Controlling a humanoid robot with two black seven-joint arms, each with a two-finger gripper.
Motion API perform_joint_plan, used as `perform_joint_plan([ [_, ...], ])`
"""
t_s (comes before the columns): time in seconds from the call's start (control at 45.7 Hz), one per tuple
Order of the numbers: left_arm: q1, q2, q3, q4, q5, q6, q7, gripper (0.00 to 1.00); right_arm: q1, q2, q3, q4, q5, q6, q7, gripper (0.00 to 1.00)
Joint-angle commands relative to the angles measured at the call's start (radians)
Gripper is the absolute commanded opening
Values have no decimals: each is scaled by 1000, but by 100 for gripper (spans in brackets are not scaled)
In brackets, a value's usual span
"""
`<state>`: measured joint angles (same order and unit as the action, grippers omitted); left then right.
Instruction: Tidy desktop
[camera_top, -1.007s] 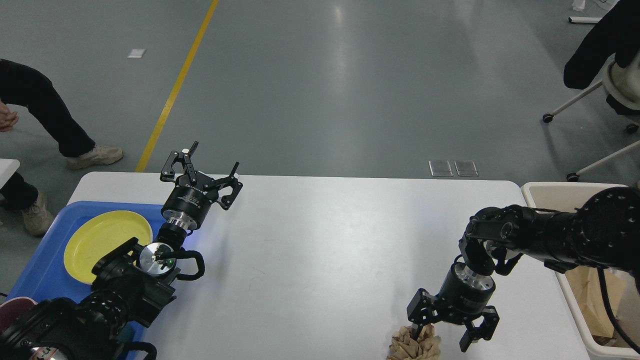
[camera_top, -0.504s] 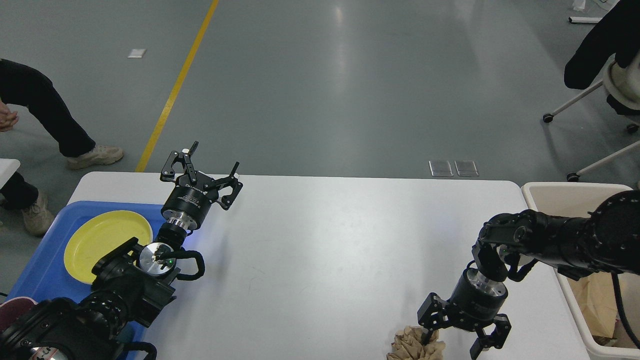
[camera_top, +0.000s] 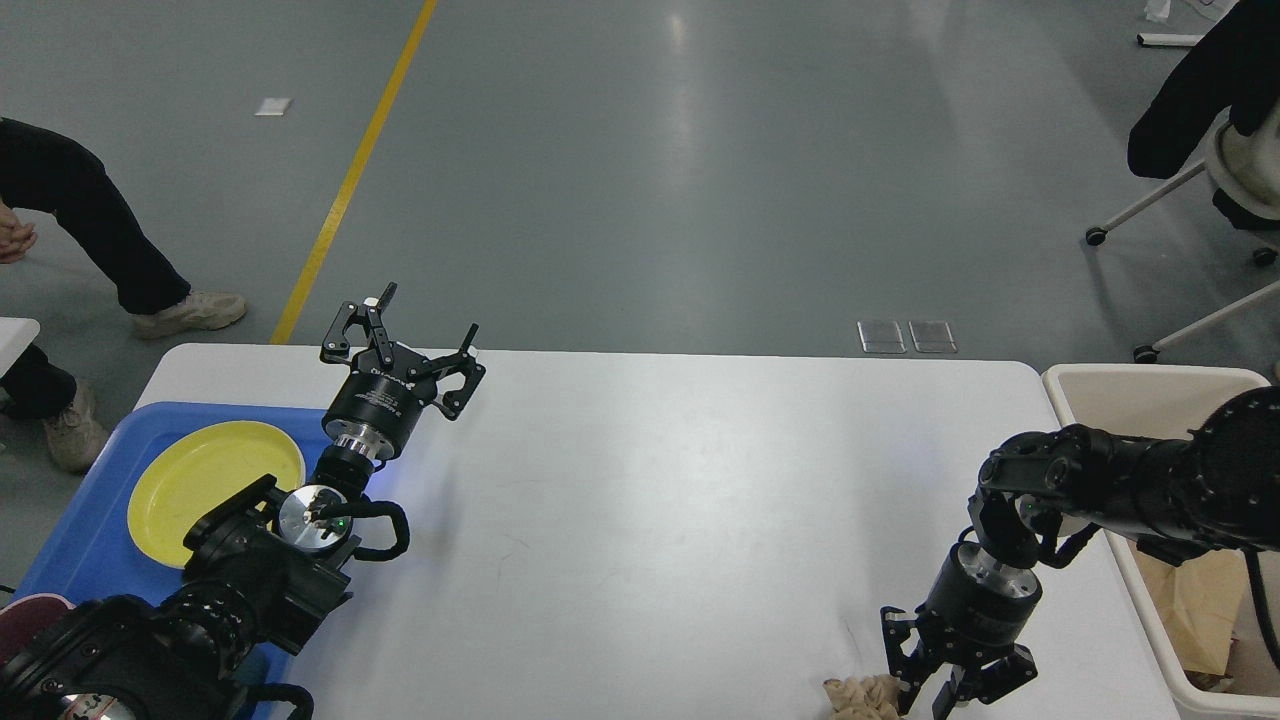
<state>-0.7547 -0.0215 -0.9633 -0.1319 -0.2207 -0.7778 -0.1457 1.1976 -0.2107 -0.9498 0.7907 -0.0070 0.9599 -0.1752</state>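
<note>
Overall, 1 desktop (camera_top: 650, 500), 1 crumpled paper (camera_top: 865, 697) next to right gripper (camera_top: 950, 690), left gripper (camera_top: 415, 335) jaws wide.

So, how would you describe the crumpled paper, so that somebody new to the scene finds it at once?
Start from the white desktop and go to its near edge, toward the right side. There, next to the right gripper, lies a small brown wad of crumpled paper, partly cut off by the picture's bottom. It is the only loose thing on the bare top; the other brown paper lies inside the beige bin.
</note>
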Motion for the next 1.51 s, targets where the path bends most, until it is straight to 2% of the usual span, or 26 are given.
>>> perform_joint_plan([
  [0.0,0,0,0,0,0,0,0,97,3,-3,-4,-2,-5,0,-1,0],
  [0.482,0,0,0,0,0,0,0,97,14,-7,-7,-7,-4,0,2,0],
  [0.504,0,0,0,0,1,0,0,97,17,-9,-6,-10,-4,0,5,2],
  [0.569,0,0,0,0,0,0,0,97,39,-12,3,-21,12,0,8,45],
  [0.635,0,0,0,0,0,0,0,97,80,-35,9,-21,47,0,11,73],
  [0.679,0,0,0,0,0,0,0,97,108,-55,11,-18,96,0,9,98],
  [0.701,0,0,0,0,0,0,0,97,121,-62,11,-18,120,0,9,100],
  [0.985,0,0,0,0,0,0,0,97,319,-148,-7,-64,154,0,8,100],
  [1.16,0,0,0,0,0,0,0,97,457,-196,-116,-53,131,0,8,100],
  [1.489,0,0,0,0,0,0,0,97,642,-277,-173,-19,-22,0,-3,100],
])
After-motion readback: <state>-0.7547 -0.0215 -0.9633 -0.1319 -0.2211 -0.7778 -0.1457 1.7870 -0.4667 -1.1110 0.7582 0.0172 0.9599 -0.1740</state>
